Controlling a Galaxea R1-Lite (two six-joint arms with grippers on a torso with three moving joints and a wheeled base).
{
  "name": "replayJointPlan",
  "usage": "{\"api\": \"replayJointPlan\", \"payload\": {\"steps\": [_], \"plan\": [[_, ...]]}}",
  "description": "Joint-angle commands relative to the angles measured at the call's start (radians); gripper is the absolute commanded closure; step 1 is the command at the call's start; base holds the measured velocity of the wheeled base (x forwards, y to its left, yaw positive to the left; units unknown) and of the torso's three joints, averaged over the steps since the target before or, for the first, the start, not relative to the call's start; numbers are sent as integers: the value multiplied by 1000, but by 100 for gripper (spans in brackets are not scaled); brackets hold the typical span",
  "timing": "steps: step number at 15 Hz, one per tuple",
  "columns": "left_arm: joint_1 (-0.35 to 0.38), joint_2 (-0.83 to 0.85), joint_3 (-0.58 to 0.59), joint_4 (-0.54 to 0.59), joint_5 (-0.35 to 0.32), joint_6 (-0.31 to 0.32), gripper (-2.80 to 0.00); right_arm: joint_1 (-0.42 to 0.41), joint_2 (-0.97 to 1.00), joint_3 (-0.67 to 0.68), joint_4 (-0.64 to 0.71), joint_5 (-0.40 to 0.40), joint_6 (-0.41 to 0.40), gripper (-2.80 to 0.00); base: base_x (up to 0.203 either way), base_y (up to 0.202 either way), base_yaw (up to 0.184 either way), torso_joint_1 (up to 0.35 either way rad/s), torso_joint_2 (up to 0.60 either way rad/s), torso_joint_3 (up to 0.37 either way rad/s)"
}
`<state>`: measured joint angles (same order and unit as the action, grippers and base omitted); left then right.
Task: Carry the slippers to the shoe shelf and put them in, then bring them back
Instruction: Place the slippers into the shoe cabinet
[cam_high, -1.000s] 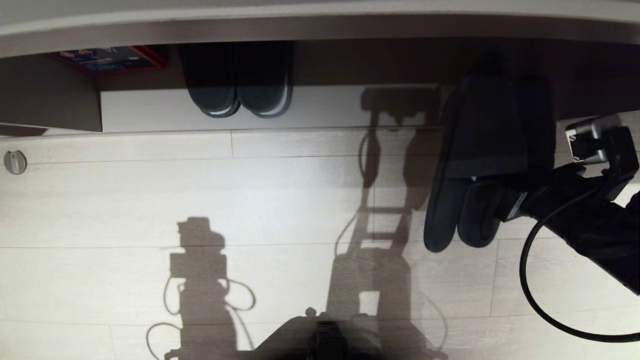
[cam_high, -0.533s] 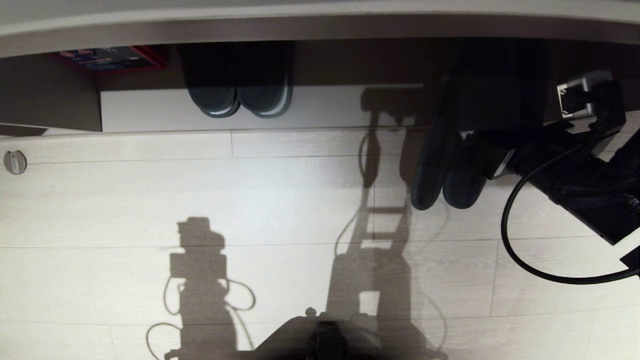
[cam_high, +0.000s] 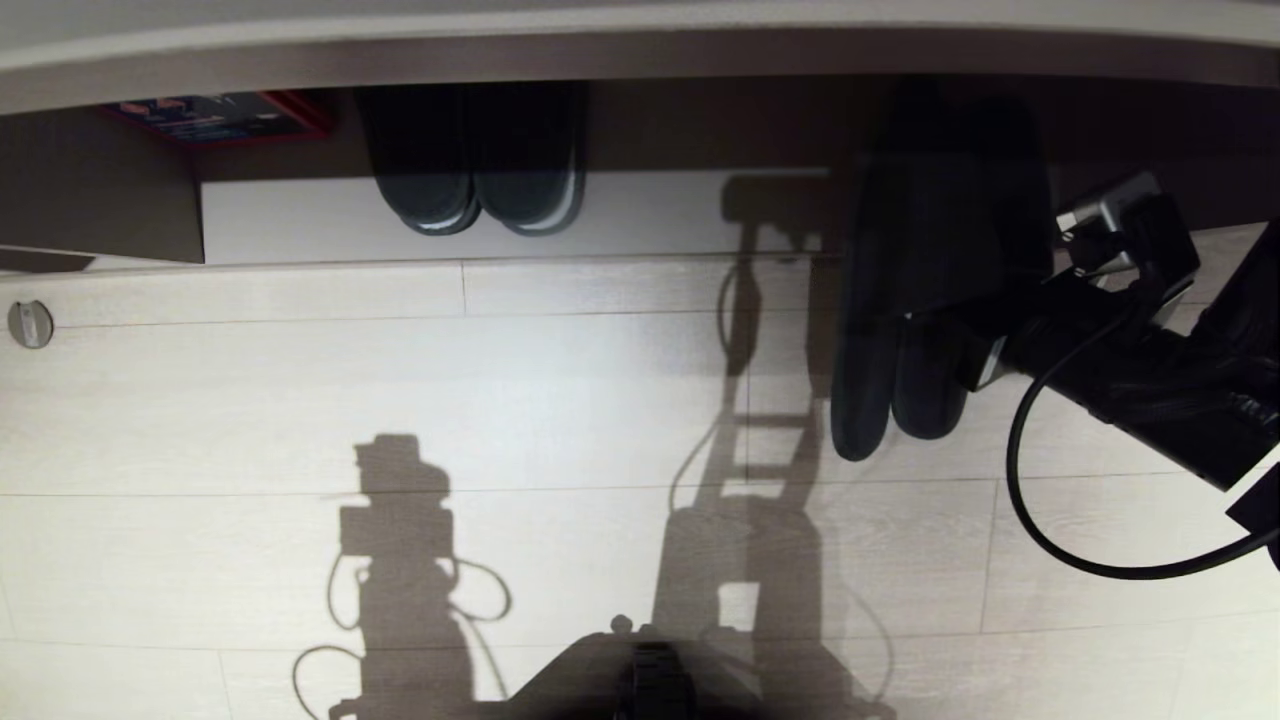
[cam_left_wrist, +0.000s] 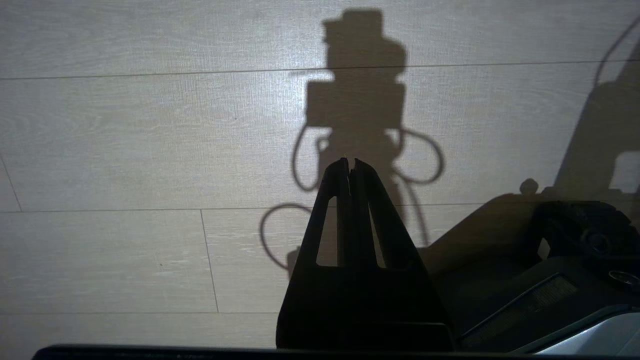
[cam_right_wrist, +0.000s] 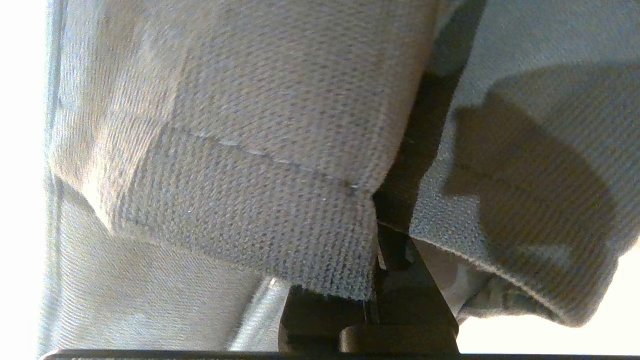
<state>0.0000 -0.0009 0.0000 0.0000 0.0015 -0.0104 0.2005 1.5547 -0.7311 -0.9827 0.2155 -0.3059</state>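
Observation:
My right gripper (cam_high: 965, 345) is shut on the slippers (cam_high: 920, 260), a flat dark grey fabric pair held side by side. Their toes point into the right part of the shoe shelf (cam_high: 640, 215), reaching over its pale base board under the shaded top board. Their heels hang over the pale floor planks. In the right wrist view the grey weave of the slippers (cam_right_wrist: 250, 150) fills the picture, and the gripper (cam_right_wrist: 395, 240) pinches their inner edges together. The left gripper (cam_left_wrist: 350, 162) is shut and empty, parked above the floor.
A chunkier black pair with white-edged soles (cam_high: 475, 170) stands in the shelf, left of the held slippers. A red-edged box (cam_high: 215, 115) lies further left beside a dark side panel (cam_high: 100, 200). A round metal disc (cam_high: 30, 323) sits in the floor. A black cable (cam_high: 1040, 500) loops from the right arm.
The right arm has carried the slippers toward the shelf and a little left; their toes now reach deeper under the top board. The left arm has not moved.

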Motion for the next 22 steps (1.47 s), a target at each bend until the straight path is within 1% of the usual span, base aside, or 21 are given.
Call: {"api": "replayJointPlan", "payload": {"steps": [1, 3, 5, 7, 9, 12, 18, 22], "plan": [[1, -1, 0, 0, 0, 0, 0, -45, 7, -17, -3, 47, -31, 0, 0, 0, 0, 0, 0, 0], [1, 0, 0, 0, 0, 0, 0, -85, 11, -71, 24, 114, -57, 0, 0, 0, 0, 0, 0, 0], [2, 1, 0, 0, 0, 0, 0, -102, 26, -123, 36, 176, -59, 0, 0, 0, 0, 0, 0, 0], [0, 0, 0, 0, 0, 0, 0, -114, 51, -170, 37, 218, -69, 0, 0, 0, 0, 0, 0, 0], [1, -1, 0, 0, 0, 0, 0, -114, 81, -236, 52, 222, -88, 0, 0, 0, 0, 0, 0, 0], [0, 1, 0, 0, 0, 0, 0, -115, 98, -310, 97, 216, -93, 0, 0, 0, 0, 0, 0, 0], [0, 0, 0, 0, 0, 0, 0, -107, 134, -347, 91, 221, -108, 0, 0, 0, 0, 0, 0, 0], [0, 0, 0, 0, 0, 0, 0, -103, 164, -403, 104, 225, -154, 0, 0, 0, 0, 0, 0, 0]]}}
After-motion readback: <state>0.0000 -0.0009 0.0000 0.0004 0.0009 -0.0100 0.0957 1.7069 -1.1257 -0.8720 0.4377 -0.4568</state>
